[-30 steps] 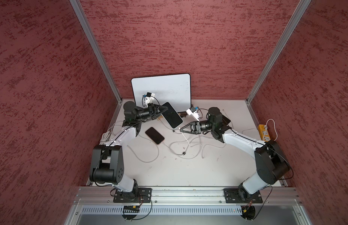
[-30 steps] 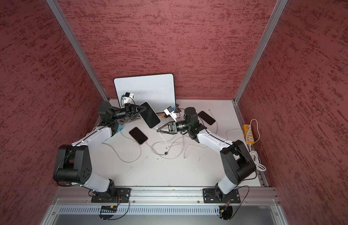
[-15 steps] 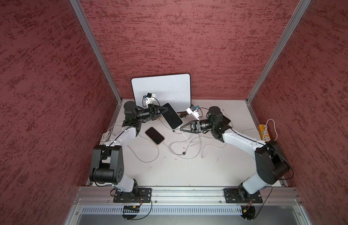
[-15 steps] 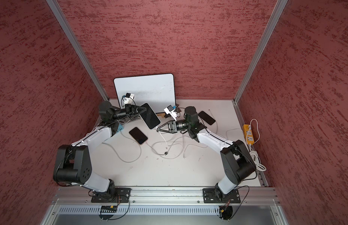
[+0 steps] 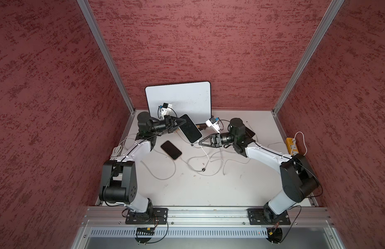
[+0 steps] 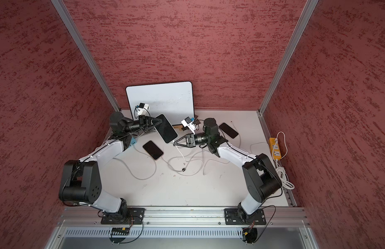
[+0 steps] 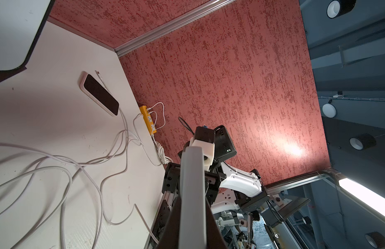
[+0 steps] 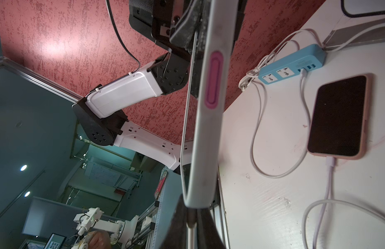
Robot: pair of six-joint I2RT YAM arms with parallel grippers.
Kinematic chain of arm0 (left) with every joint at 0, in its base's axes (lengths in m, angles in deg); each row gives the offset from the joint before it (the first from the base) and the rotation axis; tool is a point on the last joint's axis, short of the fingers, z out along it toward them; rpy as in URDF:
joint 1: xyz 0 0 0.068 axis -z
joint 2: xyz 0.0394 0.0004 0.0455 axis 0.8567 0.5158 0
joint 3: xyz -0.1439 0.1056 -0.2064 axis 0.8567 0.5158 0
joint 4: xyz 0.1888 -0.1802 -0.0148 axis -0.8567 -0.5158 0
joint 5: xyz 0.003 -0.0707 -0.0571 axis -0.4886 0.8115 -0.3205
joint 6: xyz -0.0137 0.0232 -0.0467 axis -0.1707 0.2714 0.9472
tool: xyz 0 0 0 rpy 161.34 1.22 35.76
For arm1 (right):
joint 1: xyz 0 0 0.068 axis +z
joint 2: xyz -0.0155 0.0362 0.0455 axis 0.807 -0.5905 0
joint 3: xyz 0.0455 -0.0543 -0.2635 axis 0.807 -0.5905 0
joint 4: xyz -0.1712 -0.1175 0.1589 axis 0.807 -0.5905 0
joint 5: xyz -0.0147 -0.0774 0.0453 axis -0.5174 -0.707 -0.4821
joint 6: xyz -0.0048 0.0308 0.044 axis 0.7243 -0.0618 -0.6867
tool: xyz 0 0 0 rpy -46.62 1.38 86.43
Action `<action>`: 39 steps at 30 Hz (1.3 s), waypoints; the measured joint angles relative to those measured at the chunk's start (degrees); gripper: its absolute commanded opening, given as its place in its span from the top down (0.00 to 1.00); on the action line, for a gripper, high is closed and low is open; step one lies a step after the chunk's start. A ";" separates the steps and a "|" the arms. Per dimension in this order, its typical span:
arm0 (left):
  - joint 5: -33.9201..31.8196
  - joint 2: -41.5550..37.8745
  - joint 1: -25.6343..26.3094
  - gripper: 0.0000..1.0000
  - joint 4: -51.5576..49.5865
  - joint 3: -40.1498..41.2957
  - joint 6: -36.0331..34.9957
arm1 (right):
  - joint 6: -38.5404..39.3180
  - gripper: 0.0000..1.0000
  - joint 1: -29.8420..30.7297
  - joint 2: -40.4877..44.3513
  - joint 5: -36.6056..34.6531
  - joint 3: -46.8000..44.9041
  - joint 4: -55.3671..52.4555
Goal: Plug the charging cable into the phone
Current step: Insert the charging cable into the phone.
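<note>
Phone (image 5: 190,131) clamped in left pincer (image 5: 180,123), right pincer (image 5: 199,143) pinching cable (image 5: 208,155) at its lower end

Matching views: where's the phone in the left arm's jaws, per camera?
Top view: held phone raised at centre, in the left gripper; right gripper at its lower end, pinching the charging cable.
Top view: held phone again at centre, slightly further left.
Left wrist: edge-on between the jaws.
Right wrist: edge-on, close, pink side button showing.
Shared landmark: white board, in all four.
</note>
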 measured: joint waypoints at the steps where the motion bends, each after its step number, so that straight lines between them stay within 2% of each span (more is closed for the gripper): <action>1: 0.00 0.00 0.04 1.00 -0.02 0.00 -0.09 | -0.04 1.00 0.00 -0.09 0.00 0.13 0.00; 8: -0.22 -0.59 0.37 1.00 -3.39 -0.28 -2.75 | 0.04 1.00 -0.02 -0.33 0.70 0.92 -1.75; 19: -1.36 -2.82 1.01 1.00 -16.13 -2.69 -12.90 | 0.39 1.00 -0.04 -1.07 1.88 1.90 -4.02; 39: -4.83 -2.82 1.36 1.00 -17.57 -2.75 -14.91 | -4.31 1.00 -0.28 -4.61 2.97 3.67 1.38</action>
